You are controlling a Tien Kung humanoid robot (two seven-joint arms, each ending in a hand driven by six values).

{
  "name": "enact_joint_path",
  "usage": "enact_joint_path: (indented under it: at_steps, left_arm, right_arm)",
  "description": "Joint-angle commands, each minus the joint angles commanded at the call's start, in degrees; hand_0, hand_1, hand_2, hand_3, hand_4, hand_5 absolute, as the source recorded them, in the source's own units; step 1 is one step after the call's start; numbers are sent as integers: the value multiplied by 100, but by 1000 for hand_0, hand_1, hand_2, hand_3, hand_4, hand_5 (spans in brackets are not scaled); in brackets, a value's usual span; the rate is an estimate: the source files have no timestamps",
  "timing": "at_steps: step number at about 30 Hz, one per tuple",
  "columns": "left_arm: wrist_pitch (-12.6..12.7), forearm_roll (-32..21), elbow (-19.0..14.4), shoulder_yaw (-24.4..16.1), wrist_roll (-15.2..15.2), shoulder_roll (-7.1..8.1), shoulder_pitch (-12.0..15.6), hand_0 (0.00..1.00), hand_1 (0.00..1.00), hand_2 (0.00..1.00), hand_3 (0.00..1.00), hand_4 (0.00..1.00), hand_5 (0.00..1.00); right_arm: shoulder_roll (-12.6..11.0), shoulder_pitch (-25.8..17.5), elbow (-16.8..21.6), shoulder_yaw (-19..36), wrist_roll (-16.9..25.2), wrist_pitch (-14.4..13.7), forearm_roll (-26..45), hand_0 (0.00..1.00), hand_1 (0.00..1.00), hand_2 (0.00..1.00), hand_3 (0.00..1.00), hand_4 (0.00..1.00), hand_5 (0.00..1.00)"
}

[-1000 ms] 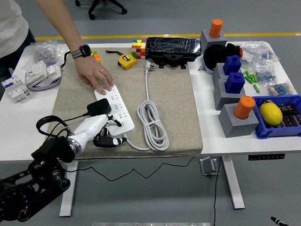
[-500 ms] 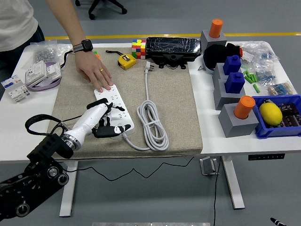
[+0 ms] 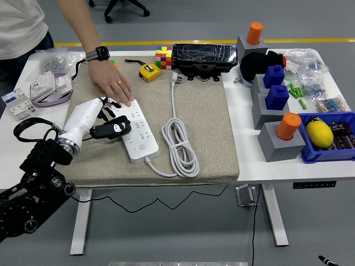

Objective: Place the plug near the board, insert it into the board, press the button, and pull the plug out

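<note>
Head view. A white table (image 3: 252, 166) carries a beige mat (image 3: 205, 133), on which a white power strip (image 3: 136, 130) lies diagonally. Its white cable (image 3: 180, 147) is coiled to the right of the robot hand, and the cable's own plug (image 3: 175, 78) lies farther off, near a black case (image 3: 204, 57). Beyond the robot hand, at the mat's far edge, sit a yellow tape measure (image 3: 149, 71) and a coloured cube (image 3: 163, 57). Far to the right stand grey blocks with orange cylinders (image 3: 288, 126), blue pieces (image 3: 277, 97) and a blue bin (image 3: 327, 152) holding a yellow object (image 3: 319, 134). Boxes of white parts (image 3: 41, 86) lie just beyond the robot hand on its left.

A person's hand (image 3: 113, 86), wearing a watch, presses down on the far end of the power strip, immediately beyond the robot hand and almost touching it.

The left robot hand (image 3: 102, 119), white with dark fingers, reaches in from the lower left with its forearm slanting up to the right. Its fingers are clenched around a black plug (image 3: 112, 129), which sits at the left edge of the power strip; whether its pins are seated cannot be told.
</note>
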Motion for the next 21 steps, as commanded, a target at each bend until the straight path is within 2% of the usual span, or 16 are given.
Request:
enact_joint_path:
  at_steps: [9,10,11,16,17,21]
  left_arm:
    - [-288,106,348,105,236,-86,-103,730,741,693,707,893,399]
    - [-299,101,363,118,241,-89,-111,730,741,693,707,893,399]
    - [-313,86,385,156,243,-90,-129,705,702,653,684,893,374]
    - [-247,32,475,259,169,-128,-195,705,702,653,684,893,374]
    - [-239,37,488,272,163,-141,-209,558,600,547,585,794,260]
    - [-208,38,572,350,176,-195,-282,558,600,547,585,794,260]
  right_arm:
    - [2,7,3,-8,1,4,6,650,646,645,567,993,561]
    - [3,8,3,-6,0,3,5,650,646,645,567,993,561]
    - [2,8,5,-5,1,3,7,650,646,645,567,993,561]
    - [-1,8,6,0,1,-2,8,650,646,645,567,993,561]
    - [-1,9,4,-3,0,-2,10,651,647,645,567,993,561]
    - [0,11,7,-16,0,-1,15,651,647,645,567,993,561]
